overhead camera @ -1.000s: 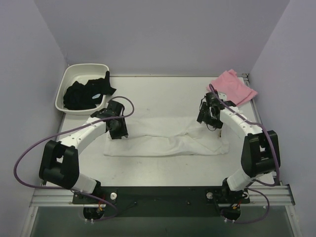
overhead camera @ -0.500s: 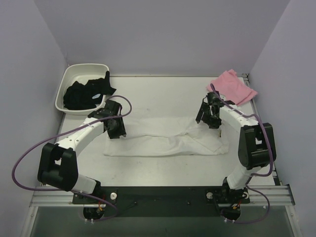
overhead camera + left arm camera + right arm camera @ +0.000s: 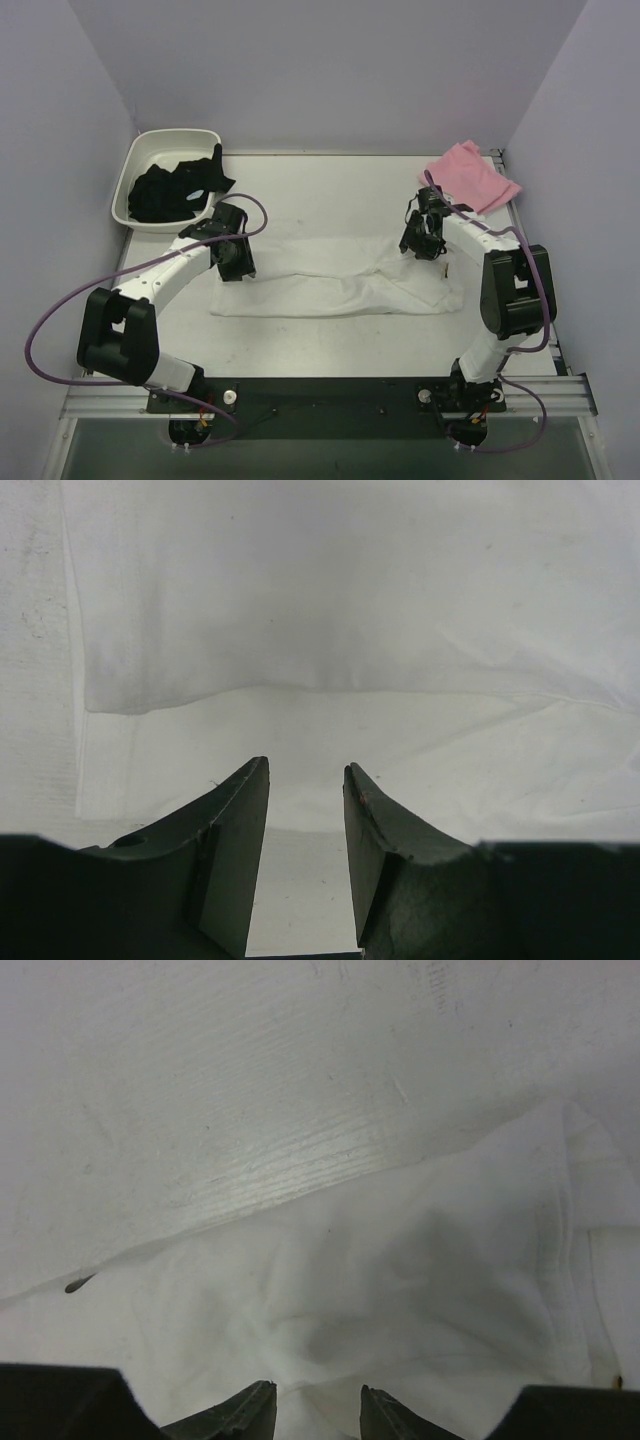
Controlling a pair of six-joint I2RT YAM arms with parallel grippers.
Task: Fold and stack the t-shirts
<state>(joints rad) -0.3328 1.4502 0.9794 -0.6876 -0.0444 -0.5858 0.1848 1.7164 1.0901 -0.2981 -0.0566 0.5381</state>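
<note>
white worktop [image 3: 330,195] carries everything.
white tee [image 3: 330,290]: mid-worktop, lying as a long band with its long axis running from left edge to right edge.
tub [image 3: 128,170]: far left corner, dark cloth inside.
pink tee [image 3: 472,177]: far right corner, apart from the white one.
left gripper [image 3: 305,770]: at the band's far left corner. jaws part way apart, and nothing seen pinched between them. a cloth hem lies just ahead of the tips.
right gripper [image 3: 318,1392]: at the band's far right end, jaws narrow. cloth is bunched right at the tips, and i cannot tell if it is pinched.
judgement: each arm is nearer its own end, and the band's bulk lies toward the near edge from both grippers. the next fold likely depends on both far corners being held together.
</note>
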